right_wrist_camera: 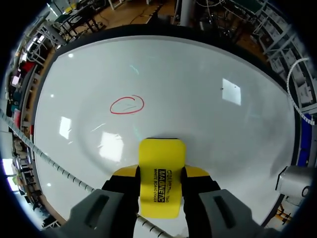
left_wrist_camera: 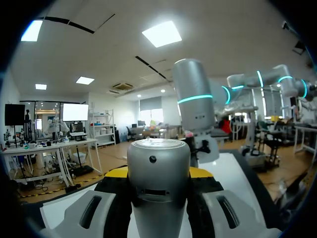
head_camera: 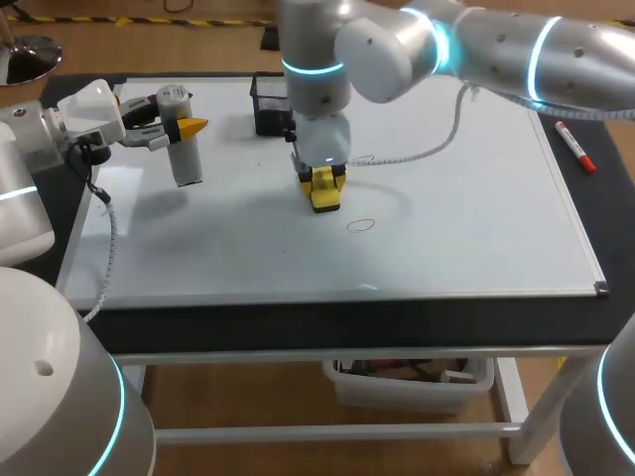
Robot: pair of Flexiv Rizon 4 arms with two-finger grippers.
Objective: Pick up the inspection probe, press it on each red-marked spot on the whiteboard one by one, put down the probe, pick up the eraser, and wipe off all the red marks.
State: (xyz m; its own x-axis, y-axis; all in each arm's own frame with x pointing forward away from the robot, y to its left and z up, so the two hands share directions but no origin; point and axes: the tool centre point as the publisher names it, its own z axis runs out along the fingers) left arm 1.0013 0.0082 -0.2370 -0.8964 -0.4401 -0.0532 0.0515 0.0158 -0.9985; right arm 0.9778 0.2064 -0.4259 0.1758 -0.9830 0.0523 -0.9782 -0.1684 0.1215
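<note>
Your right gripper [right_wrist_camera: 161, 174] is clamped on the yellow eraser [head_camera: 324, 190], flat on the whiteboard [head_camera: 466, 218] near a red oval [right_wrist_camera: 127, 104] — placed, I judge, to wipe. Your left gripper [left_wrist_camera: 158, 172] grasps the inspection probe [head_camera: 182, 139] at the board's left — out of the way.

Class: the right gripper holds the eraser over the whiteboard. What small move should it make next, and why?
Probably ease the eraser forward and slightly aside onto the red oval. The right gripper is shut on the eraser, and the oval lies unwiped just ahead of it on the whiteboard.
</note>
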